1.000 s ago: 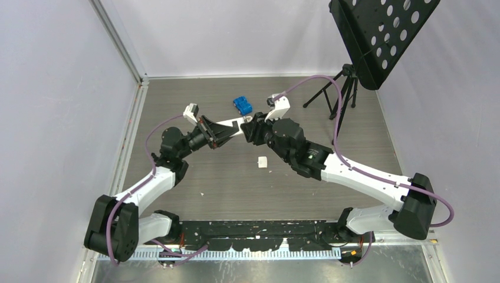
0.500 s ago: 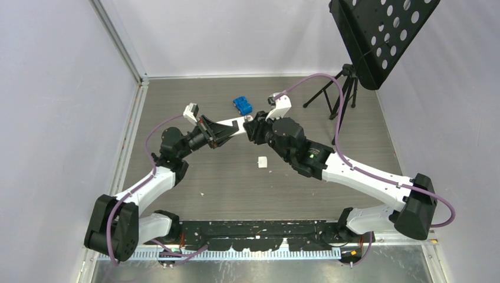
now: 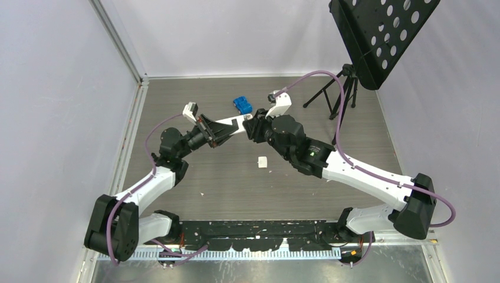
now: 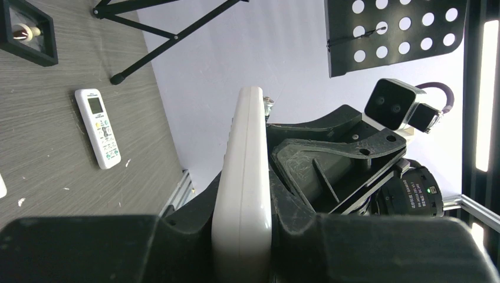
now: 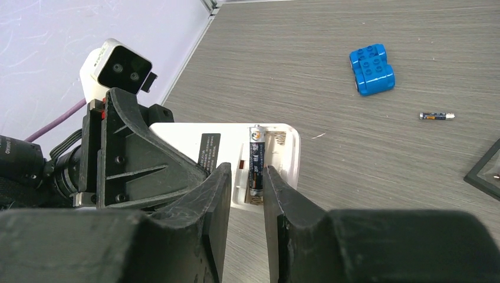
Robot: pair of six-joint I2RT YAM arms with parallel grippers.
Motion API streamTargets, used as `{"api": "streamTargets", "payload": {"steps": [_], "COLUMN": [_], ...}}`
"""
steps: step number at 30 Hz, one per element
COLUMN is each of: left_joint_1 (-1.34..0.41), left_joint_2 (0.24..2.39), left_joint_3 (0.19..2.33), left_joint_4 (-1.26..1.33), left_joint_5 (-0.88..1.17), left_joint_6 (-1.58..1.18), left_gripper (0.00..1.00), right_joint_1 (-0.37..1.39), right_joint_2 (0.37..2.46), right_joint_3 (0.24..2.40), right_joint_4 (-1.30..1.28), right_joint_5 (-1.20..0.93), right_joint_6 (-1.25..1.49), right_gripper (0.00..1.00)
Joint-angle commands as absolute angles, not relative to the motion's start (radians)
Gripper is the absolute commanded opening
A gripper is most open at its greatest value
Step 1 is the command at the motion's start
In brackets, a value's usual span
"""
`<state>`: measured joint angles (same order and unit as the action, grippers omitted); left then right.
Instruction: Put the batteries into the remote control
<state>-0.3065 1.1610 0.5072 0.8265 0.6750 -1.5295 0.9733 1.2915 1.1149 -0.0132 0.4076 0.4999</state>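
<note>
Arms meeting mid-table at the remote.
Left gripper (image 4: 242, 259) is clamping the remote (image 4: 246, 147) by its front and back faces. Right gripper (image 5: 246, 177) is straddling a battery (image 5: 256, 165) lying in the remote's slot, jaws narrowly apart; contact, cannot tell. A spare battery (image 5: 437, 116) is lying on the table (image 5: 365, 177).

Top view looks down from high at the near side, wide, over the whole table (image 3: 236, 188); left wrist view sits tight against the remote (image 4: 243, 194), facing right and far; right wrist view faces left and far, close above the same remote; it shares the blue block (image 5: 371, 69) with the top view.
</note>
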Motion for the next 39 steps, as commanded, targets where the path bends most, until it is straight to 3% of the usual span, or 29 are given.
{"api": "streamTargets", "payload": {"steps": [1,9,14,18,27,39], "left_joint_1": [-0.307,-0.307,-0.307,-0.307,-0.307,-0.308], "left_joint_2": [1.148,1.173,1.185,1.192,1.178,1.143], "left_joint_3": [0.512,0.520,0.523,0.524,0.516,0.520], "left_joint_4": [0.936,1.008,1.057,1.094,1.141,1.111], "left_joint_5": [0.672,0.639,0.609,0.595,0.591,0.658], "left_joint_6": [-1.530,-1.545,-1.545,-1.554,-1.558,-1.448], "left_gripper": [0.00,0.00,0.00,0.00,0.00,0.00], "right_joint_1": [0.970,0.969,0.970,0.969,0.959,0.908], "right_joint_2": [1.262,1.165,1.051,1.015,1.110,1.231], "right_joint_3": [1.160,1.166,1.042,0.915,0.944,1.034], "right_joint_4": [-0.067,-0.073,-0.009,0.157,0.227,0.274], "right_joint_5": [0.456,0.418,0.508,0.520,0.472,0.395], "right_joint_6": [0.524,0.633,0.907,1.088,1.287,1.345], "right_gripper": [0.35,0.49,0.73,0.82,0.86,0.83]}}
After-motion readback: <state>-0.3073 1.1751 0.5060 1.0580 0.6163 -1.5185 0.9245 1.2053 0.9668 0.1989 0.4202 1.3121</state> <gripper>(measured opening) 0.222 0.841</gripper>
